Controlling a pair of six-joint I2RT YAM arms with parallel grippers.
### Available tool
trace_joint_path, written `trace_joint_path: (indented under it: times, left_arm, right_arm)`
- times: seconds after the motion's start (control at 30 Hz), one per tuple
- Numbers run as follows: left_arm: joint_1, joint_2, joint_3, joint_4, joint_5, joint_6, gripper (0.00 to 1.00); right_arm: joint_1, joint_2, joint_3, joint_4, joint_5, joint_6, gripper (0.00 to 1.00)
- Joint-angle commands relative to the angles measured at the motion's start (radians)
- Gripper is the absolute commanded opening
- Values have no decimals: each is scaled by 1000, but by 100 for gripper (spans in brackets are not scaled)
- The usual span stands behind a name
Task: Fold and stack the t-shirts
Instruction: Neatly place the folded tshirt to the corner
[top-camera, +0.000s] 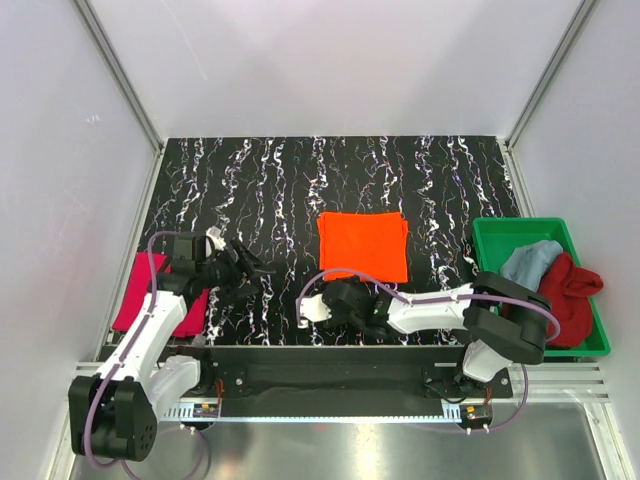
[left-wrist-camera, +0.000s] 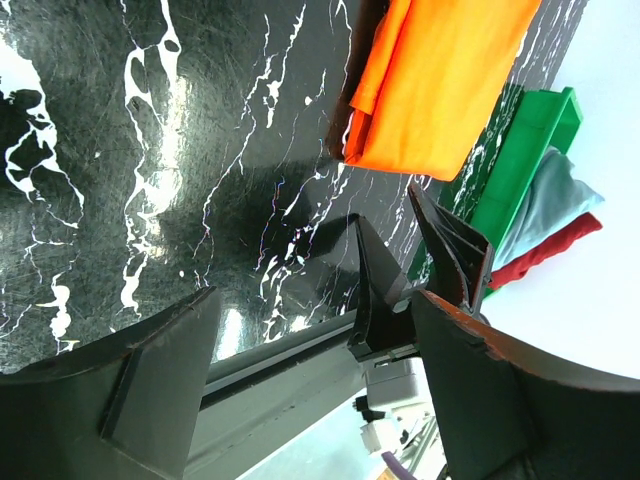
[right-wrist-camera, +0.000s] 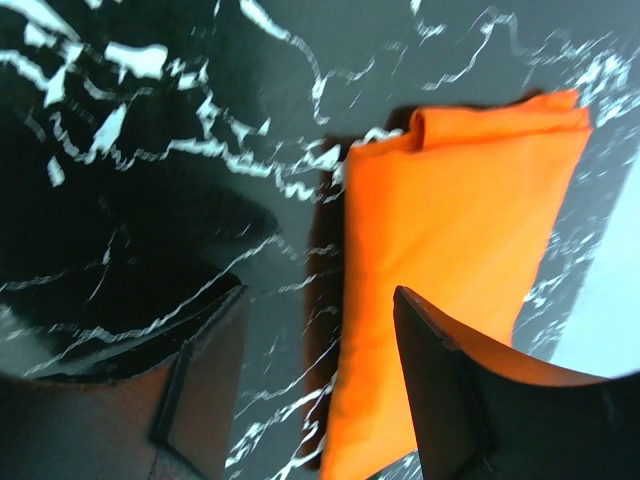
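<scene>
A folded bright orange t-shirt (top-camera: 363, 245) (right-wrist-camera: 460, 250) (left-wrist-camera: 440, 80) lies flat mid-table. A magenta-pink t-shirt (top-camera: 132, 295) lies at the left edge, partly under my left arm. A light blue t-shirt (top-camera: 530, 262) (left-wrist-camera: 560, 195) and a dark red one (top-camera: 572, 292) (left-wrist-camera: 550, 250) sit crumpled in the green tray (top-camera: 490, 235). My left gripper (top-camera: 255, 268) (left-wrist-camera: 312, 300) hangs open and empty over bare table, left of the orange shirt. My right gripper (top-camera: 345, 290) (right-wrist-camera: 320, 295) is open and empty just in front of the orange shirt's near left edge.
The green tray (left-wrist-camera: 525, 160) stands at the table's right edge. White walls enclose the black marbled tabletop (top-camera: 260, 190) on three sides. A metal rail (top-camera: 330, 355) runs along the near edge by the arm bases.
</scene>
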Motion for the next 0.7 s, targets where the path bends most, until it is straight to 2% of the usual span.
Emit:
trace_joint_path:
  times: [0.0, 0.13, 0.43, 0.5, 0.53, 0.57, 0.6, 0.67]
  left_arm:
    - [11, 5, 25, 12, 51, 1, 83]
    - [11, 25, 28, 12, 63, 6, 83]
    - [13, 66, 26, 15, 86, 24, 84]
    - [13, 82, 37, 20, 82, 38, 85]
    - [13, 91, 43, 26, 77, 47, 89]
    - [13, 114, 49, 41, 71, 60, 99]
    - [13, 125, 49, 61, 85, 58, 99]
    - [13, 183, 43, 144, 114, 49, 99]
  right_arm:
    - [0, 45, -30, 131, -32, -94, 66]
    - [-9, 100, -25, 184, -41, -127, 65]
    - [-112, 166, 50, 139, -118, -119, 42]
    - [-126, 183, 94, 74, -148, -93, 34]
    - [-138, 189, 113, 51, -164, -81, 29]
    - [-141, 191, 137, 31, -175, -61, 14]
    - [-142, 191, 146, 0, -193, -53, 7]
    - [-142, 185, 163, -20, -204, -36, 5]
